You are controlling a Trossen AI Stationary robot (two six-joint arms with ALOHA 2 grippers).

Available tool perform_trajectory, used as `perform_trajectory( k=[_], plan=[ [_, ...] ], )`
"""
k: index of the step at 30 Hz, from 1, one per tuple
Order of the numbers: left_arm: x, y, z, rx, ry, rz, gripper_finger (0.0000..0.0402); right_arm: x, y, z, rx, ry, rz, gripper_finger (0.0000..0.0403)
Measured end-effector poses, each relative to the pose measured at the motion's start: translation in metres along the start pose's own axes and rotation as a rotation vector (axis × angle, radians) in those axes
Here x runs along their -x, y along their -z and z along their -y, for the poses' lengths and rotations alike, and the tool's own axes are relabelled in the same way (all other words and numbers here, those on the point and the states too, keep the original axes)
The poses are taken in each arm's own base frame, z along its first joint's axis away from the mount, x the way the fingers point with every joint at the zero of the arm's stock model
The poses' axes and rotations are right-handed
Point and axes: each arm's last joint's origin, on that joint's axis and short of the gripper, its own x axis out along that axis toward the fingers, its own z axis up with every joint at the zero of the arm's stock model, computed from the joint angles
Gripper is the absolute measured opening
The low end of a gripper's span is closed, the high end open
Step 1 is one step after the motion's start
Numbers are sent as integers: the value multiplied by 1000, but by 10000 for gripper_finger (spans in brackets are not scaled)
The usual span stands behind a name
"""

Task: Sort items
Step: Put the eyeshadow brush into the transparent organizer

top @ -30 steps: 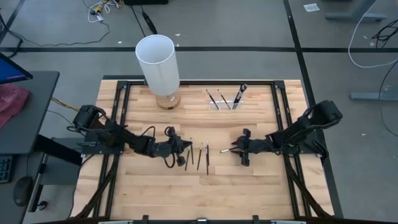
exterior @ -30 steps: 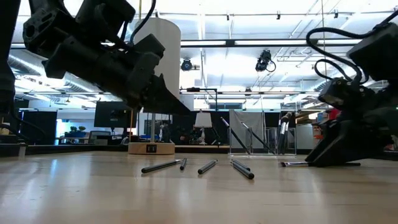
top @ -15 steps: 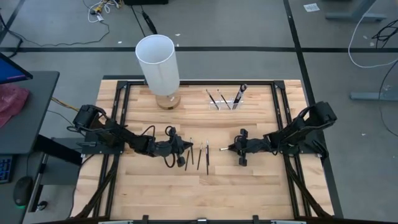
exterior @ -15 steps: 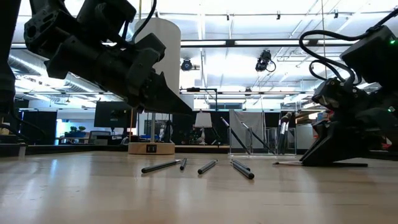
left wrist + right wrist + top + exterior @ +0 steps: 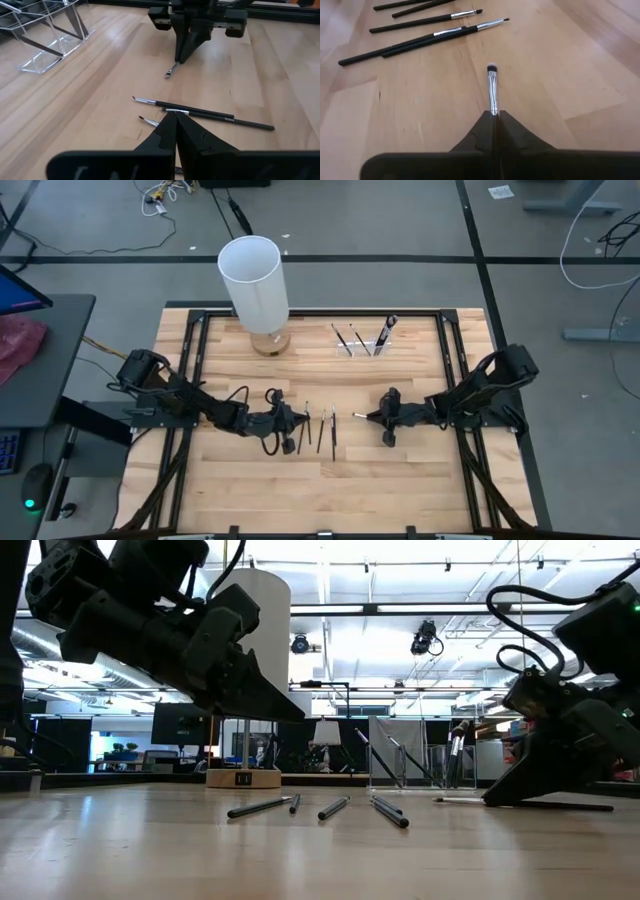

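From overhead, the right claw (image 5: 372,417) sits low over the middle of the wooden tabletop (image 5: 400,490), pinched tight on a small brush (image 5: 360,416) whose tip pokes out leftward toward the others. Its own wrist camera makes this plain: the two dark fingers meet around the silver ferrule, with the dark bristle tip (image 5: 491,66) sticking out just over the wood. The low view only shows that brush as a thin line lying level close to the tabletop.

The left claw (image 5: 297,419) hangs closed and empty just left of the loose brushes (image 5: 322,427), which lie side by side at mid-table. Its wrist camera shows its fingers (image 5: 175,131) pressed together above those brushes (image 5: 200,111), something the overhead view cannot settle.

At the far edge stand a tall white cylinder (image 5: 254,281) and a clear holder (image 5: 362,342) with a few brushes in it.
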Motion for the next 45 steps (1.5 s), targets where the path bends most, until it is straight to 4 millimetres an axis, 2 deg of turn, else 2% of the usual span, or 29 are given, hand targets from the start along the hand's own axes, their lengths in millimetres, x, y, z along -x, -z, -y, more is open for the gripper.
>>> perform_trajectory(
  k=[12,16,25,29,34,45],
  plan=[
    [0,0,-1,-3,-17,2,7,-6,-13,-6,7,27,66,10],
    [0,0,-1,-3,-22,3,7,-8,-15,-7,11,44,46,43],
    [0,0,-2,-3,-26,4,7,-9,-15,-8,54,48,28,160],
    [0,0,-2,-3,-26,4,7,-9,-11,-8,65,60,-22,188],
    [0,0,-2,-3,-26,3,7,-7,-6,-11,79,61,-60,184],
    [0,0,-1,-2,-23,3,7,-7,0,-11,33,90,-58,123]
  ],
)
